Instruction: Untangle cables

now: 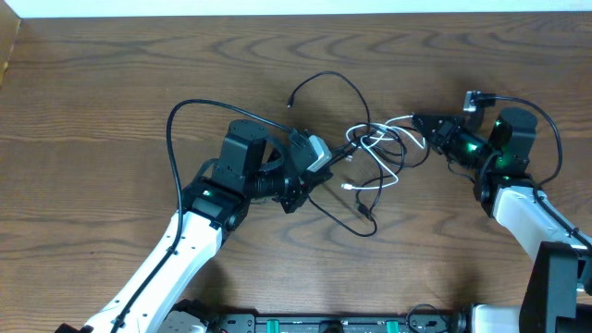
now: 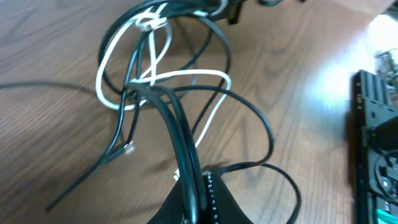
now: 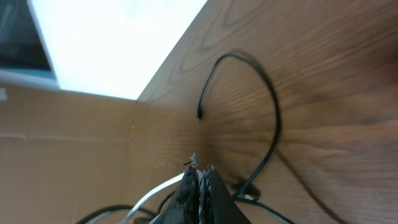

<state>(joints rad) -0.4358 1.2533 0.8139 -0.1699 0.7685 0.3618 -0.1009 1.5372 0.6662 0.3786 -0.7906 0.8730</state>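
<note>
Left gripper (image 1: pixel 313 159) clamped shut on black cables (image 2: pixel 178 132); right gripper (image 1: pixel 425 123) pinched shut on white cable (image 2: pixel 199 74). Tangle (image 1: pixel 375 153) strung between both, just ahead of left fingertips. Risks: straight pull cinching white knot tighter; thin cord slipping from pinch; loose plugs snagging loops.

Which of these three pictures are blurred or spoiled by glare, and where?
Overhead view: sharp and evenly lit, the thin white cable clear on the brown wooden table. Left wrist view: soft throughout, with glare on the table at right. Right wrist view: upper left burnt out to white; the thin black cable loop softer, the right gripper's fingertips sharper.
</note>
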